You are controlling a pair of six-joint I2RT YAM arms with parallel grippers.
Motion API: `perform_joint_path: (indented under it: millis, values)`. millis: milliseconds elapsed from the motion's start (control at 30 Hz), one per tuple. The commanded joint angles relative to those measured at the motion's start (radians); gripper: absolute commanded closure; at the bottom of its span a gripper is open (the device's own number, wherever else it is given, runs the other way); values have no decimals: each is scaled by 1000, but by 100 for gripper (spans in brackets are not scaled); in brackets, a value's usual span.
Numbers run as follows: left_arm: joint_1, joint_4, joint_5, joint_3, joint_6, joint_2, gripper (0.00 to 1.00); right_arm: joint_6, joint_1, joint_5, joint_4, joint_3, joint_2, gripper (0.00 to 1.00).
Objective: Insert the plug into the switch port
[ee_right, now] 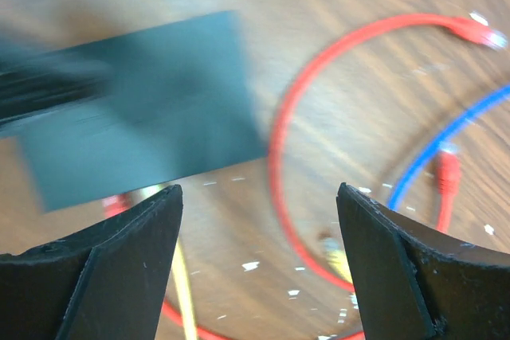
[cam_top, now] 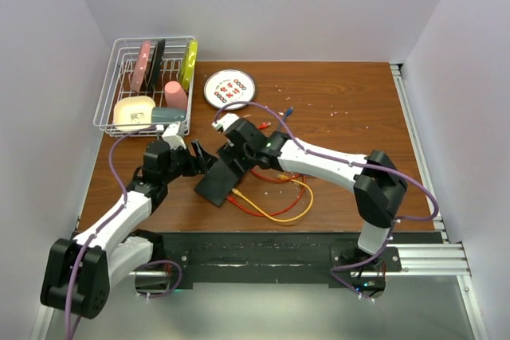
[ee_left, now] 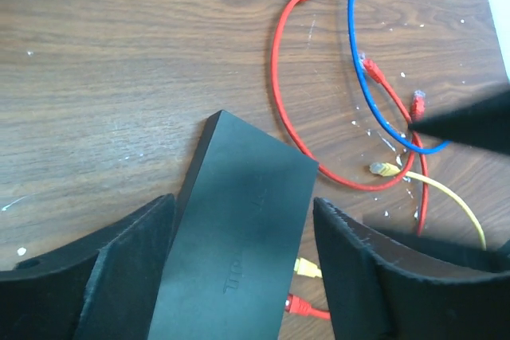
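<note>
**Both grippers open, the switch beyond the left fingers**

The wooden table (cam_top: 335, 117) carries everything. At its far left corner stands a wire basket (cam_top: 103, 93) with some coloured items inside, and just to the right of it lies a round white plate (cam_top: 207, 91).

The switch (ee_left: 239, 228) lies flat on the table near the middle, a little toward the near edge. It is turned diagonally and sits between the two arms.

The left gripper (ee_left: 243, 205) is held above the table beside the switch with its jaws spread wide. Both fingers are in the air at the left side of the box. It does not clamp the box.

The right gripper (ee_right: 256, 193) hangs above the table just beside the switch. Its jaws are also wide apart and have nothing between them. This view is blurred.

To the right of the switch lie a red cable (ee_left: 275, 77), a blue cable (ee_left: 351, 53) and a yellow cable (ee_left: 454, 205), which cross each other.

A yellow plug (ee_left: 307, 268) and a red plug (ee_left: 299, 305) sit against the right edge of the switch. I cannot tell whether they are fully seated. A loose yellow plug (ee_left: 382, 169) lies apart on the wood
</note>
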Motion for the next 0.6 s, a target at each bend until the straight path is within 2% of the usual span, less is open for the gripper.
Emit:
perform_joint_path:
  millis: [0, 133, 233, 433, 533, 567]
  values:
    - [-2, -44, -12, 29, 69, -73, 21, 49, -109, 23, 67, -54, -63, 20]
    - [-2, -47, -15, 23, 66, -83, 20, 86, -194, 63, 97, -107, -63, 24]
    - [-2, -30, -3, 24, 64, -67, 21, 102, -212, 109, 87, -108, -40, 25]
    - [-2, -15, 28, 15, 55, -44, 21, 125, -238, 83, 110, -122, 8, 29]
    - [-2, -9, 29, 3, 52, -53, 21, 132, -255, 71, 113, -130, 38, 44]
    - [-3, -9, 23, 2, 52, -60, 21, 134, -261, 58, 113, -130, 45, 46]
